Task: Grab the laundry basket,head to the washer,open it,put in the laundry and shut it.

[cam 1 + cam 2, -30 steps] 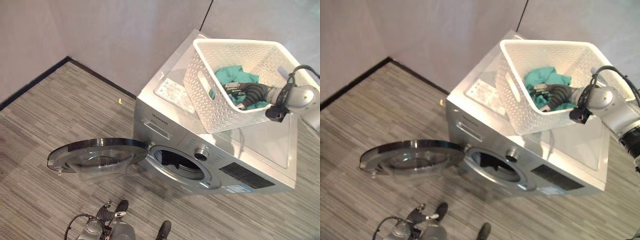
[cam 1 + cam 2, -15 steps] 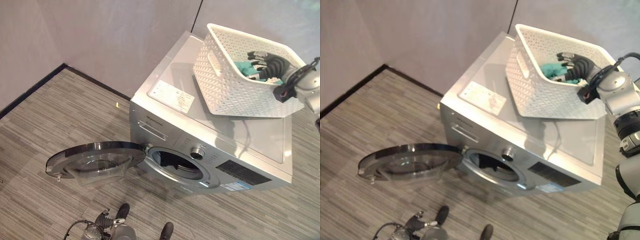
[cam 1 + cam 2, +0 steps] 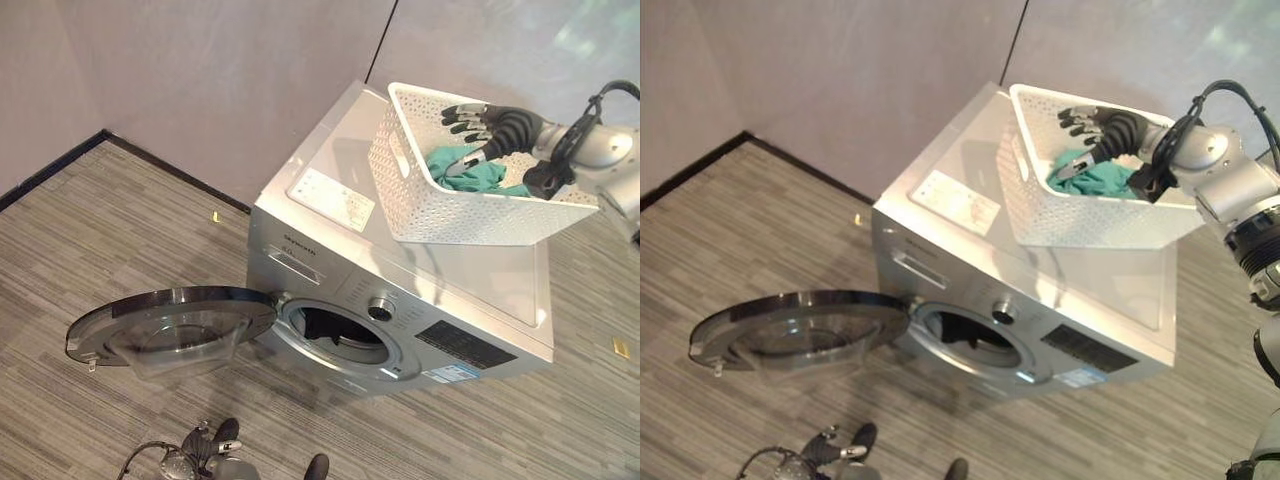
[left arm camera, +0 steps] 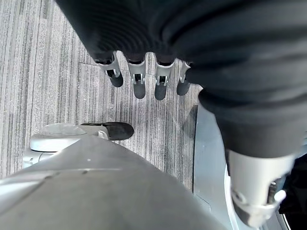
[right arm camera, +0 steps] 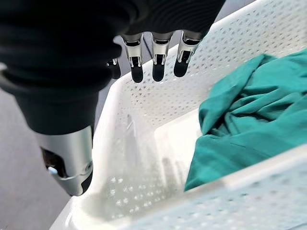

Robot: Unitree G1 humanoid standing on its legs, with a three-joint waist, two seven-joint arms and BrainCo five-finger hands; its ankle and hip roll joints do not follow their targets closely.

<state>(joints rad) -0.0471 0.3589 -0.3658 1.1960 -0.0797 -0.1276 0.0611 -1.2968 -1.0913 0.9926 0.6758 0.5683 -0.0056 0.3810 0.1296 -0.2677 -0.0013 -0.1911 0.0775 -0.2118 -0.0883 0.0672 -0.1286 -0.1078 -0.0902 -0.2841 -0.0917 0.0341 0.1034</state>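
Grey striped floor point(image 3: 120, 230) meets plain pale walls point(image 3: 220, 70).

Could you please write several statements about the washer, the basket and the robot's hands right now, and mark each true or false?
1. The washer door is open. True.
2. The white basket stands on the floor. False: it sits on top of the washer.
3. The right hand grips the green cloth. False: its fingers are open above the basket, holding nothing.
4. The green cloth lies inside the basket. True.
5. The left hand holds nothing. True.
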